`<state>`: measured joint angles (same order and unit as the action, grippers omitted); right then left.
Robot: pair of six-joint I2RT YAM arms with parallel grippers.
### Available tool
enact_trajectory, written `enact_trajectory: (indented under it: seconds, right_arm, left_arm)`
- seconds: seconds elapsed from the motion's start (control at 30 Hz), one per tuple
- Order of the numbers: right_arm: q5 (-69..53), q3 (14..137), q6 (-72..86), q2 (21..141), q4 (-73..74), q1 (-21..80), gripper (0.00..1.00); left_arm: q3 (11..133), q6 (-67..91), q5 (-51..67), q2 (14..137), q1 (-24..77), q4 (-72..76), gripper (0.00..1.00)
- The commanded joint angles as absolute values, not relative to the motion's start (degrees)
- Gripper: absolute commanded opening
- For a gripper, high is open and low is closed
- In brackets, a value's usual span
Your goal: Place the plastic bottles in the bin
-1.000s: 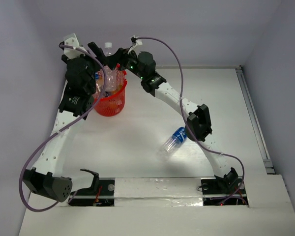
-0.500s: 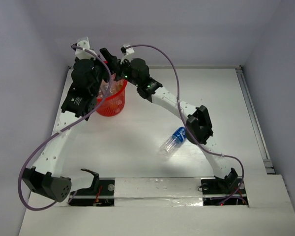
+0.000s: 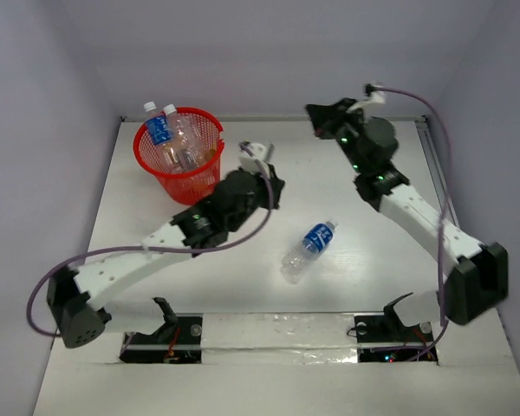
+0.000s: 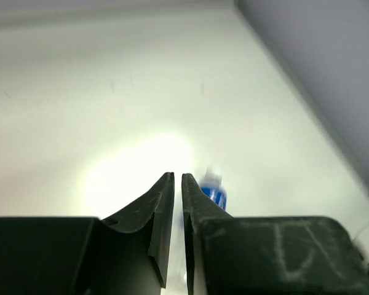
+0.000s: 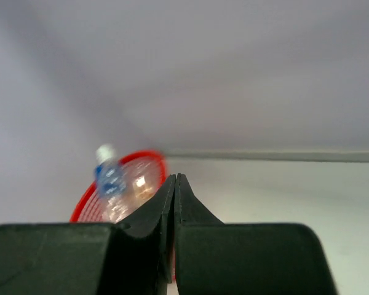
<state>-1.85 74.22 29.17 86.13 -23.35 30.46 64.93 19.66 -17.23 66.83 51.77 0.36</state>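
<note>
The bin [image 3: 206, 170], a red mesh basket, stands at the back left with at least two clear plastic bottles [image 3: 159, 130] upright inside, white caps above the rim. One more blue-labelled bottle [image 3: 308, 251] lies on its side mid-table. My left gripper [image 3: 269, 178] hangs between the bin and that bottle, jaws drawn to a thin slit with nothing between them [image 4: 178, 178]; the lying bottle [image 4: 213, 192] shows just past its right finger. My right gripper [image 3: 316, 111] is raised at the back, right of the bin, shut and empty [image 5: 174, 178], facing the bin [image 5: 86, 206].
Grey walls close the table at the back and on both sides. A metal rail [image 3: 446, 204] runs along the right edge. The right arm's elbow [image 3: 477, 279] juts out at the near right, and a purple cable [image 3: 420, 102] loops above that arm.
Both arms have left the bin: the left dropped to mid-table, the right swung to the back right. Both grippers closed, and bottles now stand in the uncovered bin.
</note>
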Motion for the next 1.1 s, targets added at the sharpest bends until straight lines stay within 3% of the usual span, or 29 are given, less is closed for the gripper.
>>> enact_trajectory:
  seconds: [0.0, 0.07, 0.1, 0.13, 0.17, 0.2, 0.23, 0.3, 0.4, 0.77, 0.87, 0.93, 0.97, 1.07]
  right_arm:
    - [4.21, 62.89, 32.70, 75.17, -24.36, 25.33, 0.00]
    - [4.92, 59.17, 32.08, 67.38, -20.58, 22.86, 0.00]
    - [6.49, 57.76, 30.77, 64.98, -19.09, 22.33, 0.03]
    - [7.63, 56.09, 30.33, 62.86, -15.50, 22.32, 0.09]
    - [9.91, 55.47, 29.89, 58.93, -13.90, 21.80, 0.19]
    - [10.45, 54.94, 29.27, 57.15, -12.49, 21.19, 0.50]
    - [10.72, 54.32, 28.92, 55.48, -10.39, 21.18, 0.70]
    - [10.64, 53.35, 28.13, 52.05, -8.54, 20.65, 0.96]
    - [9.24, 53.00, 27.34, 50.28, -6.16, 20.65, 1.00]
    - [5.63, 50.71, 26.81, 48.26, -5.80, 20.65, 1.00]
    - [5.19, 50.19, 26.37, 47.55, -5.63, 20.65, 1.00]
    - [5.27, 50.10, 25.93, 46.94, -5.01, 20.65, 0.99]
    - [5.53, 50.01, 25.58, 46.50, -4.84, 20.65, 0.99]
    - [6.15, 49.83, 25.05, 45.53, -4.22, 20.65, 0.99]
  left_arm:
    - [60.48, 18.99, -20.48, 72.15, 57.38, 5.44, 0.08]
    - [59.68, 19.07, -19.26, 76.61, 59.31, 7.73, 0.16]
    - [59.76, 17.94, -16.90, 78.21, 60.02, 8.17, 0.36]
    - [60.20, 17.32, -16.09, 79.96, 60.99, 8.09, 0.48]
    - [61.16, 16.71, -15.74, 83.63, 61.78, 7.74, 0.60]
    - [61.78, 16.09, -14.43, 85.32, 62.83, 7.47, 0.75]
    - [62.48, 15.39, -13.54, 87.17, 62.84, 7.12, 0.80]
    - [65.03, 14.86, -11.79, 91.99, 63.63, 6.42, 0.90]
    - [69.25, 14.15, -11.78, 97.97, 64.25, 4.49, 0.96]
    - [81.21, 10.02, -10.99, 116.09, 62.41, 0.09, 0.97]
    - [82.26, 10.20, -10.90, 118.29, 61.61, 0.44, 0.86]
    - [82.79, 10.20, -11.34, 119.00, 61.08, 0.44, 0.70]
    - [82.62, 10.20, -11.95, 118.83, 61.08, 0.53, 0.56]
    - [81.05, 10.63, -12.92, 116.20, 61.08, 1.31, 0.49]
